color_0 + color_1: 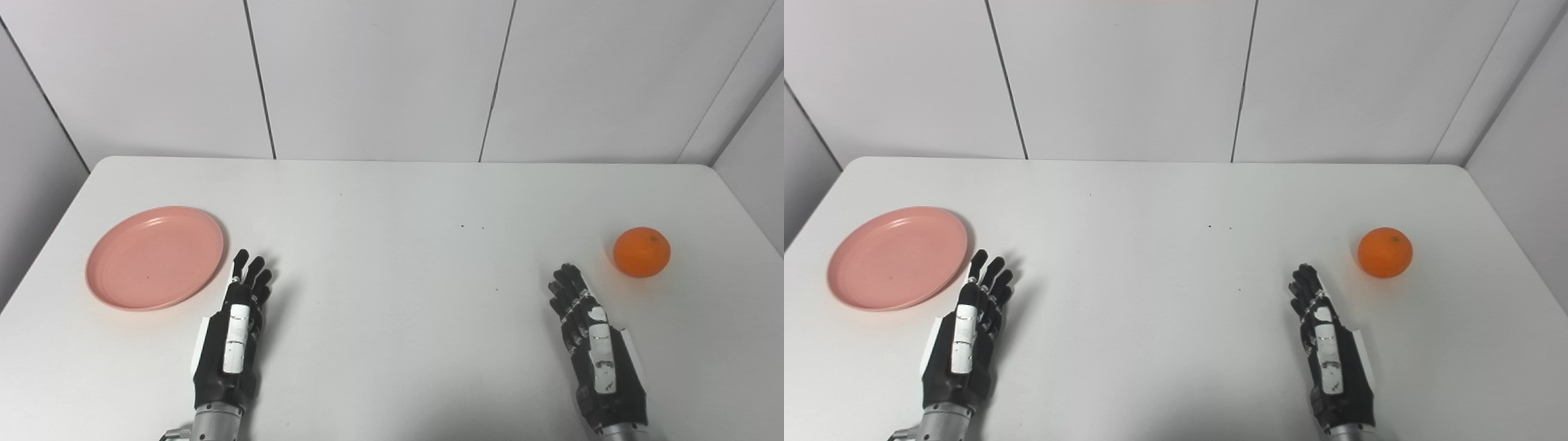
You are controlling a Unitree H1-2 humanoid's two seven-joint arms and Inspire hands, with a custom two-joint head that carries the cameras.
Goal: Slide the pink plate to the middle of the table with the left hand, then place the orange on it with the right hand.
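smooth white worktop (392, 202) with rounded corners. round, shallow pink plate (154, 257) lies far left, just beside the left hand (236, 334), whose fingers are extended, holding nothing. glossy dimpled orange (641, 252) sits far right, near the right hand (591, 343), likewise extended and empty.

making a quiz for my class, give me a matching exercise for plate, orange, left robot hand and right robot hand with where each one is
Things:
1. plate
2. orange
3. left robot hand
4. right robot hand

Places:
A. far right of the table, resting free
B. open, just left of the orange
C. far left, nothing on it
D. open, just right of the plate

Pairs: 1-C, 2-A, 3-D, 4-B
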